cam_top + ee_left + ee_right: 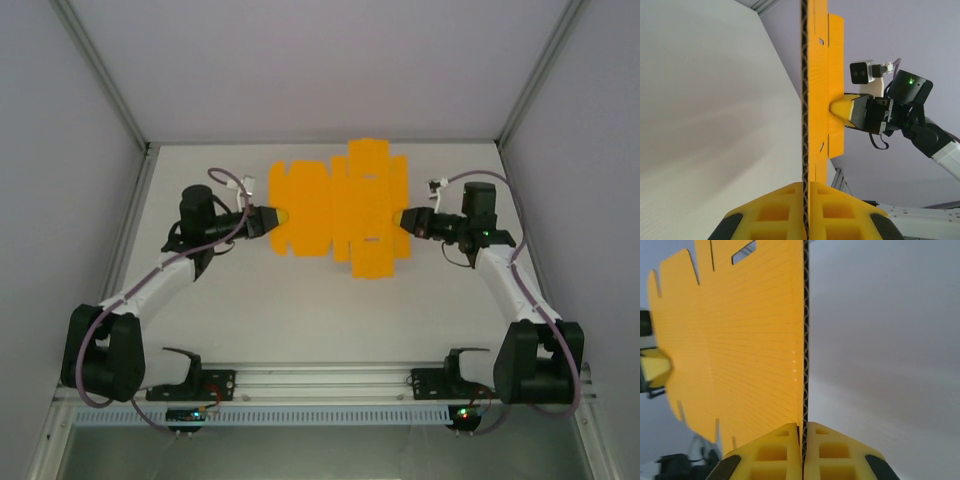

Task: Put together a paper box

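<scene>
Flat paper box (pixel 335 205) is held up above the far part of the table (pixel 300 310), long axis left-right. Left fingers (pixel 775 212) pinch one end, right fingers (pixel 832 450) the other (equally near).

From where I stand there is one paper box (pixel 340 208), a single flat orange-yellow sheet, and one table (pixel 300 300). There are two arms, the left arm (pixel 150 285) and the right arm (pixel 510 285). That makes two tools, one per arm: the left tool (pixel 272 217) and the right tool (pixel 406 218). Each has two yellow fingers (pixel 775 210), so four fingers in all. One green light (pixel 910 80) glows on the right arm's wrist.
</scene>
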`<move>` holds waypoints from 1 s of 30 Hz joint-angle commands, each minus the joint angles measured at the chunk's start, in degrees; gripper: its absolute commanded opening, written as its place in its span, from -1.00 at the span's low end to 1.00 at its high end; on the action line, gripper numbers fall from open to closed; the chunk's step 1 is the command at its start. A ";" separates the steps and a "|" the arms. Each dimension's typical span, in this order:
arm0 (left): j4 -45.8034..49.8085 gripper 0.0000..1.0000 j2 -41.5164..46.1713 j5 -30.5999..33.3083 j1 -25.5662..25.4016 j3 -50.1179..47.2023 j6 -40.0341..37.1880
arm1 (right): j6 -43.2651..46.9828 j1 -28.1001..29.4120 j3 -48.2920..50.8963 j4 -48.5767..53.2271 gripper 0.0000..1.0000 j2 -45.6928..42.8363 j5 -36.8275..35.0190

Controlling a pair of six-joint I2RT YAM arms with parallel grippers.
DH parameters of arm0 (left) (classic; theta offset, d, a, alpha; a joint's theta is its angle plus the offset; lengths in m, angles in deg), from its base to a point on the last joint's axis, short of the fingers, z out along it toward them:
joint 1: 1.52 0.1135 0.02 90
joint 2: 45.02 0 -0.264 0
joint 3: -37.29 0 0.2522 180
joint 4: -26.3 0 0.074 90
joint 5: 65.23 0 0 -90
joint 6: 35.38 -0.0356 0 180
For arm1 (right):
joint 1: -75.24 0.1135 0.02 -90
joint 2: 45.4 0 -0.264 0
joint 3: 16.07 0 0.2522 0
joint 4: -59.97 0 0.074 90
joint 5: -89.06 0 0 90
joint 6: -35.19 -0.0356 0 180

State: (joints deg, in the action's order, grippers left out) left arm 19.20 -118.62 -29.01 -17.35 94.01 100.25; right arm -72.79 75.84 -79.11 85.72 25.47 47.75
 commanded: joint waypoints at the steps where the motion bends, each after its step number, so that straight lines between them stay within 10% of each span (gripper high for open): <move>1: 1.76 -1.00 1.04 4.57 0.45 -1.34 -2.68 | 5.97 3.69 -3.02 8.01 -1.00 0.04 -14.84; 13: 22.96 0.99 6.55 29.64 0.44 -11.16 -5.38 | 10.78 14.13 -1.05 10.55 -1.00 10.63 -18.80; 22: 32.17 0.99 8.65 35.55 0.45 -4.63 -10.21 | 21.38 23.30 -8.44 12.41 -1.00 17.08 -50.32; 30: 27.75 0.99 3.97 28.33 0.50 -0.93 -10.95 | 47.11 34.79 -8.62 2.67 -1.00 23.60 -68.10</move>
State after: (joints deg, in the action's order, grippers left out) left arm 47.57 -113.13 2.81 -17.27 90.07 91.03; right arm -39.54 108.17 -88.59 92.48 47.42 -9.96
